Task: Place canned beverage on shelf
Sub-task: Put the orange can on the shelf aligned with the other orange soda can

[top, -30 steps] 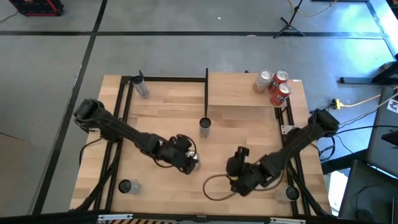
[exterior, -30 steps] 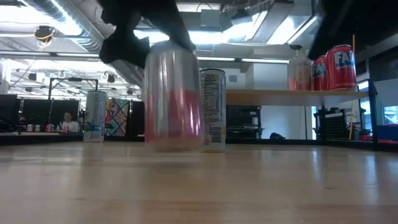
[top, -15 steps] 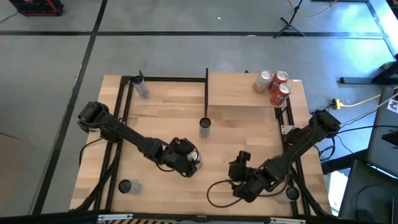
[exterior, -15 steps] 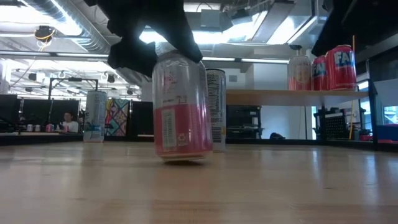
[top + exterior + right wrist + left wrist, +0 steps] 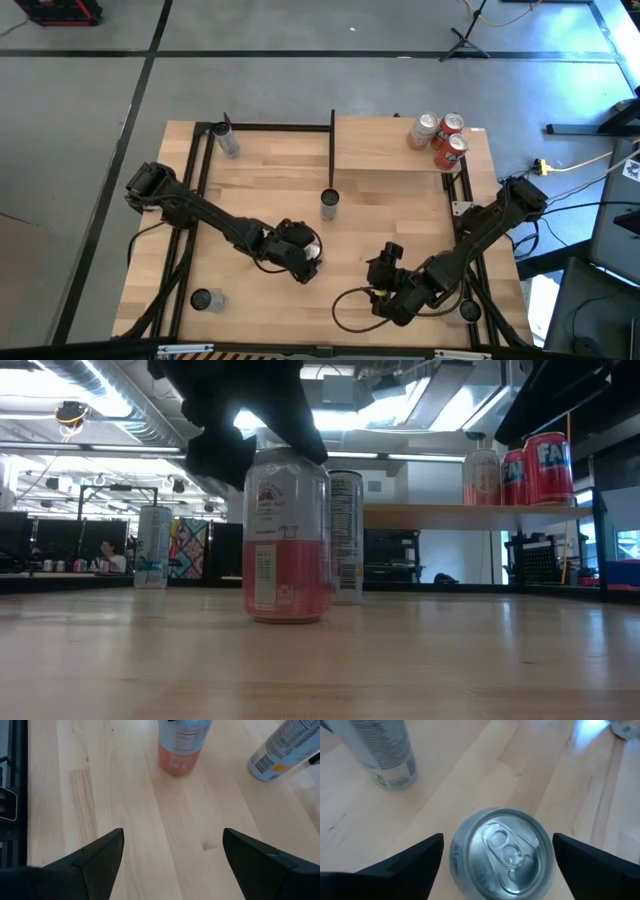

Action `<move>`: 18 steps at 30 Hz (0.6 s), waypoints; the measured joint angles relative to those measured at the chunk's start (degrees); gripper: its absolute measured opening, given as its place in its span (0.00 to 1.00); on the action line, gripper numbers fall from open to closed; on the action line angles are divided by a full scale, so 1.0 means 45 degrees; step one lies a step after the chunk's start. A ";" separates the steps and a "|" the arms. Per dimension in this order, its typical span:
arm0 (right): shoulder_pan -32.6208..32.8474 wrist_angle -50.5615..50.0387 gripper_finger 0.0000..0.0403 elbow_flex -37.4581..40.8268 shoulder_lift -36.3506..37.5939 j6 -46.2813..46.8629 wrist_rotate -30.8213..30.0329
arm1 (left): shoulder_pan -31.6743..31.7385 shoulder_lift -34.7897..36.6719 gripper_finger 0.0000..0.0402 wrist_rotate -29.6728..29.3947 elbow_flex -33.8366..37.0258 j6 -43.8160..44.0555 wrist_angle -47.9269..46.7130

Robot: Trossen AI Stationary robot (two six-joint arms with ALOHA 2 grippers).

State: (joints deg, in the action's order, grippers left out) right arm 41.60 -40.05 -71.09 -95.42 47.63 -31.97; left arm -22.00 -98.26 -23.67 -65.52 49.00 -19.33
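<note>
Your left gripper hangs right over the pink can, fingers spread wide on either side of its top with almost no gap to either, but nothing is clamped. That can stands upright on the tabletop, near the middle and a little toward the front edge; from above you see only a sliver of it past the gripper. In the left wrist view its silver lid and pull tab face straight up at you.

Just behind it stands a tall slim can, upright, at the foot of the black post in the centre. Two more slim cans sit at the left: one at the far corner, one at the near corner.

Your right gripper waits low over the table toward the front right, fingers apart and holding nothing; its camera looks across bare wood to the pink can and the slim can.

Look to the shelf, the raised pale board at the far right. Three cans are bunched at its right end, two red and one silver-and-red, all upright and touching or nearly so.
</note>
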 joint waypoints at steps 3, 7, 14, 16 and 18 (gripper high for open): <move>0.0000 -0.0005 0.81 0.0000 0.0000 0.0002 0.0005 | 0.0068 0.0000 0.93 0.0445 -0.0143 -0.0362 -0.0021; 0.0000 -0.0005 0.81 0.0000 0.0000 -0.0006 0.0219 | 0.0143 0.0023 0.93 0.0979 -0.0723 -0.1481 -0.0147; 0.0015 -0.0024 0.81 -0.0003 0.0000 -0.0012 0.1016 | 0.0366 0.0716 0.93 0.1168 -0.1913 -0.2587 -0.0922; 0.0015 -0.0043 0.81 0.0000 0.0000 -0.0012 0.1103 | 0.0372 0.1090 0.93 0.1154 -0.2119 -0.2693 -0.1468; -0.0004 -0.0015 0.81 -0.0005 0.0000 -0.0054 0.1107 | 0.0381 0.1592 0.93 0.1141 -0.2180 -0.2695 -0.1903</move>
State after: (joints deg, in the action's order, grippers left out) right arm 41.59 -40.12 -71.11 -95.42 47.38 -26.98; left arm -20.29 -91.09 -18.53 -75.33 36.87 -27.89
